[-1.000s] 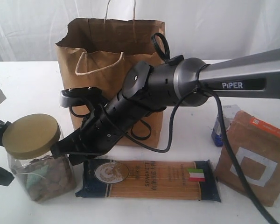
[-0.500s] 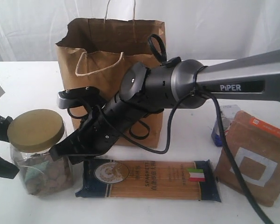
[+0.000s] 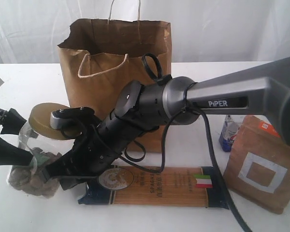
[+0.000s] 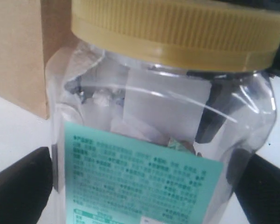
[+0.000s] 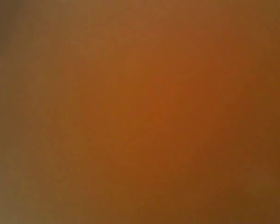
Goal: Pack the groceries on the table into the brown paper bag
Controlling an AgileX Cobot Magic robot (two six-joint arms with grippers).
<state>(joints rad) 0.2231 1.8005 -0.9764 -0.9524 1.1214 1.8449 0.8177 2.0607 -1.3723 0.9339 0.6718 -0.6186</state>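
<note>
**Item 1. Left gripper** (image 3: 25, 138): low at the far left of the table (image 3: 29, 82). Its jaws stood spread wide, one on each side of the gold-lidded clear jar. Whether they pressed its wall could not be told.

**Item 2. Gold-lidded clear jar** (image 3: 36, 169): front left, between the left gripper's jaws. It was tilted, with the lid end leaning toward the right. A pale green printed label faced the left wrist camera, and brown contents lay in the lower part.

**Item 3. Right gripper** (image 3: 55, 175): low, just beside the jar and over the left end of the dark spaghetti packet. Its jaws were closed together, with no item seen in them. Its wrist view gave only an orange-brown blur.

**Item 4. Right arm** (image 3: 222, 99): grey, marked PIPER. It reached from the right edge across the middle, in front of the bag.

**Item 5. Brown paper bag** (image 3: 101, 72): upright at back centre with its mouth open. The rim was torn at the upper left, and only the back pale cord handle was raised.

**Item 6. Dark spaghetti packet** (image 3: 159, 186): flat along the front, at centre, with a flag mark near its right end.

**Item 7. Small blue-white carton** (image 3: 228, 131): right of centre, mostly hidden behind the arm and the pouch.

**Item 8. Orange-labelled brown pouch** (image 3: 263, 169): front right, propped up, with a white square on its face.
</note>
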